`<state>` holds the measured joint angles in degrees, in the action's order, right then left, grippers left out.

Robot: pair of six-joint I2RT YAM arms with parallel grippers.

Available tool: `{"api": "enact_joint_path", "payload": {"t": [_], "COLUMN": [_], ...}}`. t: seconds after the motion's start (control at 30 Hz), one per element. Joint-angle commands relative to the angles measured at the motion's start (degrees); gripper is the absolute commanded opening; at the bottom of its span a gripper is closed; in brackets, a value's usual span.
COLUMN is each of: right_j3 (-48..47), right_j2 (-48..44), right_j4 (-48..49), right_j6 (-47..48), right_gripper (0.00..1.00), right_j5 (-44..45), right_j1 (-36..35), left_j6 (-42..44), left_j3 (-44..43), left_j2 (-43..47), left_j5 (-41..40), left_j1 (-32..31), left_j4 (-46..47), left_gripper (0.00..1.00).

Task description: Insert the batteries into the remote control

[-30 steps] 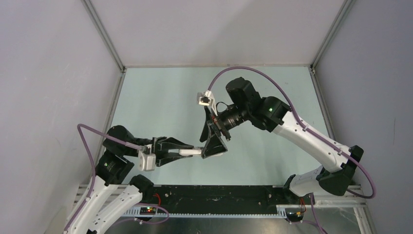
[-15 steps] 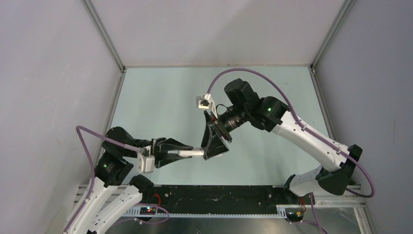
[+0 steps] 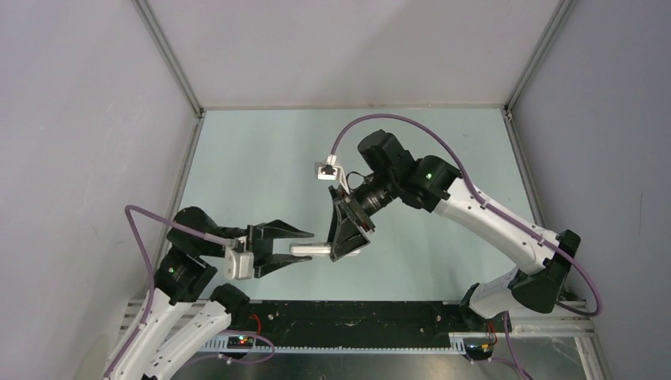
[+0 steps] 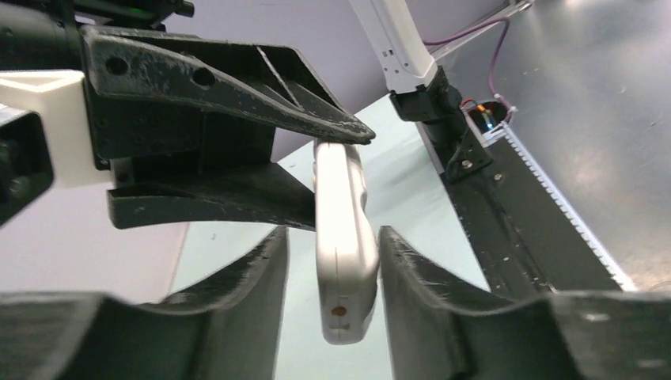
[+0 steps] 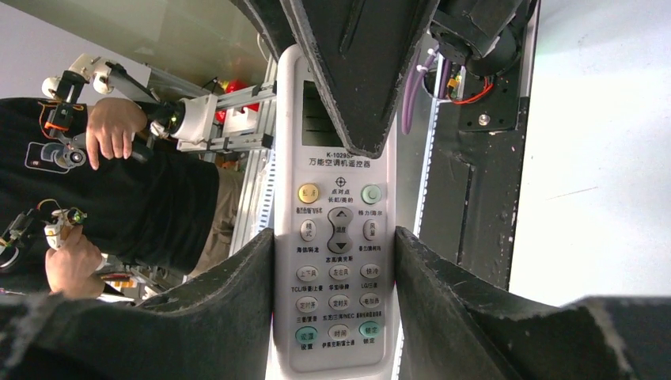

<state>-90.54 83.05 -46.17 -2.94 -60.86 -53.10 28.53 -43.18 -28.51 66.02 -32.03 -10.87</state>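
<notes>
Top external view: small white flat rectangular plastic remote control (image 3: 310, 250) hangs in the air over the pale green bench (image 3: 253, 158), near its 6 o'clock edge, long axis running 9 to 3 o'clock. From 9 o'clock the left claw (image 3: 305, 247) reaches in, jaws parted around the 9 o'clock end. Left wrist view: remote control edge-on between those jaws, clear gap on one side, about touching the other, so no pinch. From 1 o'clock the right claw (image 3: 348, 252) comes down on the 3 o'clock end. Right wrist view: its two black fingers (image 5: 229, 293) press against both long side edges of the remote control, so it is clamped, button face toward the camera. Dark display window (image 5: 316, 111) partly covered by one left claw finger. Person in black shirt (image 5: 150, 198) behind, at 9 o'clock.
</notes>
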Motion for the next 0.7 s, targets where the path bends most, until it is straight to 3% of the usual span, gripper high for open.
{"api": "enact_joint_path", "payload": {"t": [0.0, 0.03, 0.1, 0.17, 0.4, 0.53, 0.67], "right_j3": [-1.3, -0.9, -0.4, 0.5, 5.1, 8.7, 12.5], "right_j2": [0.3, 0.2, 0.1, -0.2, -1.5, -2.5, -2.8], "right_j4": [1.5, 2.2, 3.3, 4.6, 10.0, 12.4, 11.0], "right_j6": [-1.6, -2.1, -2.9, -4.0, -9.6, -13.6, -16.0], "right_gripper": [0.29, 0.29, 0.28, 0.27, 0.26, 0.26, 0.26], "right_j5": [-1.3, -1.6, -2.0, -2.2, -1.7, 2.4, 14.3], "right_j1": [0.5, 0.7, 1.0, 1.6, 5.3, 9.4, 13.7], "left_j6": [0.9, 1.1, 1.2, 1.5, 2.3, -0.3, -16.8], "left_j3": [-0.2, -0.1, 0.2, 0.6, 2.7, 3.2, 1.0], "left_j2": [1.0, 1.1, 1.4, 1.7, 3.0, 4.3, 3.2], "left_j5": [-2.9, -3.3, -4.5, -6.4, -13.4, -21.3, -42.5], "left_j1": [-0.3, -0.2, -0.2, -0.3, -0.3, -0.3, -0.2], "left_j4": [3.0, 3.0, 3.0, 3.0, 2.9, 2.9, 2.5], "left_gripper": [0.55, 0.59, 0.82, 0.97, 1.00, 1.00, 1.00]}}
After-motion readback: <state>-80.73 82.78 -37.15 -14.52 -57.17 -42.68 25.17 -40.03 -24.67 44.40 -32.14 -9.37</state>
